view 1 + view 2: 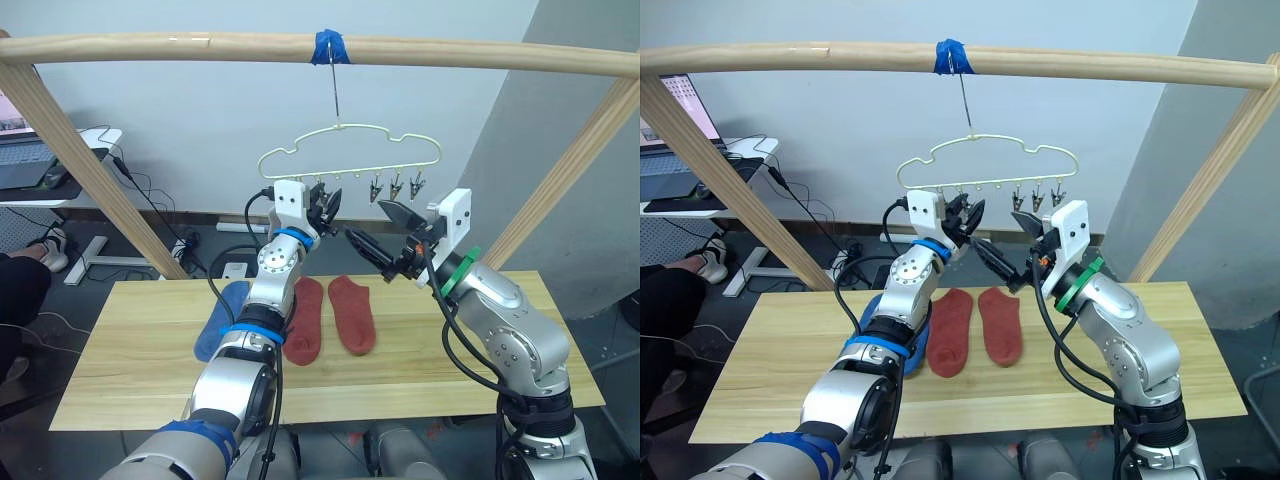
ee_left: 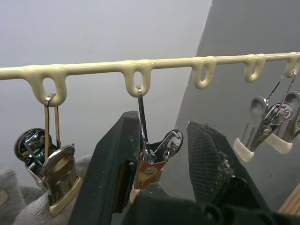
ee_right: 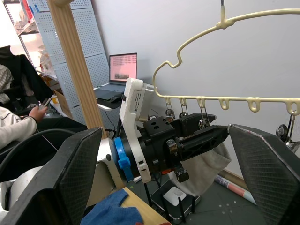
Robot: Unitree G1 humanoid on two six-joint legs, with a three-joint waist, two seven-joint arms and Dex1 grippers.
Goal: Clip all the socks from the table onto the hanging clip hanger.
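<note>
The pale yellow-green clip hanger (image 1: 350,150) hangs by its hook from the top pole. My left gripper (image 1: 327,205) is raised to its bar, partly open and closing, with one metal clip (image 2: 150,161) between its fingers. The clip beside it (image 2: 58,183) grips a light grey sock (image 3: 206,164). Three more clips (image 1: 395,187) hang free toward the right end. My right gripper (image 1: 385,232) hovers just right of the left one, wide open and holding nothing. On the table (image 1: 130,340) lie two rust-red socks (image 1: 305,320) (image 1: 352,313) side by side. A blue sock (image 1: 215,325) is partly hidden behind my left arm.
A round wooden pole frame (image 1: 80,160) straddles the table, with blue tape (image 1: 328,45) where the hook hangs. Behind on the left stand a desk with a laptop (image 1: 20,160) and floor cables. A seated person (image 3: 14,122) holds a phone.
</note>
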